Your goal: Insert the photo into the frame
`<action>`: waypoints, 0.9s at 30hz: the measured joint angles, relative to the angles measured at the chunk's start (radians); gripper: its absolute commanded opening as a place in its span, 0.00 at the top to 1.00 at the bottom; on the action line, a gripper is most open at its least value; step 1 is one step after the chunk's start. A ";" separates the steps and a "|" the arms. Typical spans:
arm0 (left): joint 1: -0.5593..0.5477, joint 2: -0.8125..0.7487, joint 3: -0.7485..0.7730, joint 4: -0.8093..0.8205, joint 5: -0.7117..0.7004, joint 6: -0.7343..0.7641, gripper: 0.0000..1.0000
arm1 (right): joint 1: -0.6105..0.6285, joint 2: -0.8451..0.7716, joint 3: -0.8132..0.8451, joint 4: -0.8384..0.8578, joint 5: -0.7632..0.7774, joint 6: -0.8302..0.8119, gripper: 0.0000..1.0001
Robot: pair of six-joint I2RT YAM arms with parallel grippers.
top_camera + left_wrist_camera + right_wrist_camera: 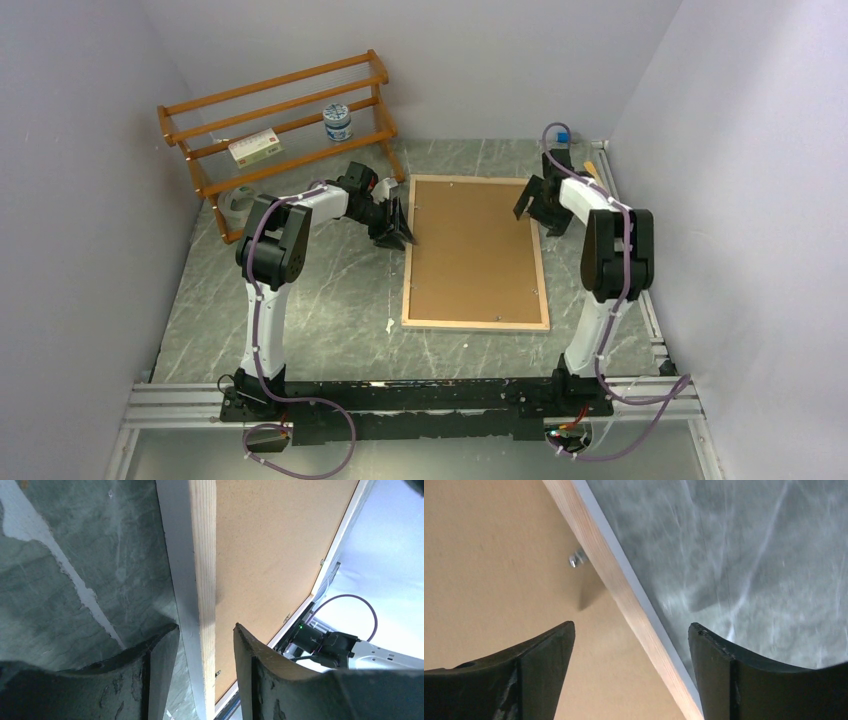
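Note:
The frame (408, 275) lies flat on the table with its pale wood rim up and a brown hardboard backing (475, 250) filling it. The photo is not visible in any view. My left gripper (400, 232) is open and straddles the frame's left rim (202, 555), with a gap on each side, seen in the left wrist view (205, 627). My right gripper (537, 208) is open over the frame's right rim (609, 575), one finger above the backing (489, 570) and one above the table, seen in the right wrist view (631, 625).
An orange-brown slatted rack (280, 130) stands at the back left, holding a small jar (338, 122) and a box (254, 148). A tape roll (238, 198) lies beside it. A metal tab (576, 559) sticks out of the rim over the backing. Walls close in on both sides.

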 measured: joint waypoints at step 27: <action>0.047 0.031 0.091 -0.054 -0.055 -0.014 0.47 | 0.229 -0.672 -0.809 0.154 -0.269 0.185 0.09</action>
